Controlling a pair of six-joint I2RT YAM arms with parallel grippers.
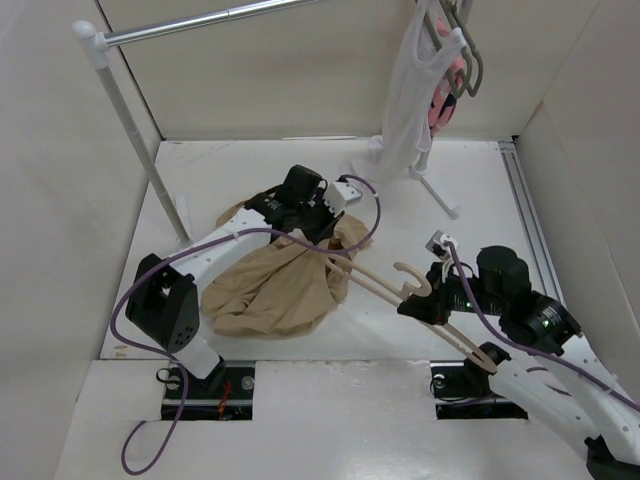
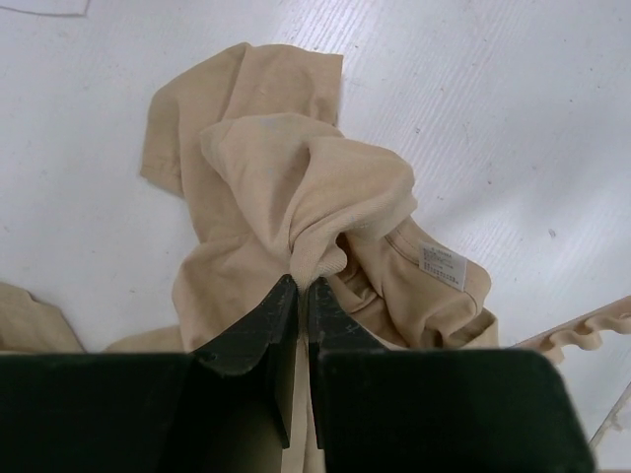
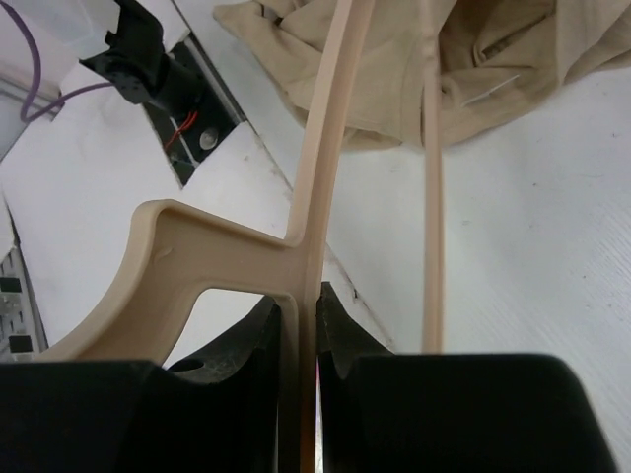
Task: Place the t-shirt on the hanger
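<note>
Table (image 1: 470, 190): white, boxed by pale walls (image 1: 300, 80), clothes rail (image 1: 200, 22) behind.
T-shirt (image 1: 270, 290): crumpled centre-left, pinched in my left gripper (image 2: 303, 286).
Hanger (image 3: 314, 197): clamped in my right gripper (image 3: 308, 310), tip at the T-shirt.
</note>
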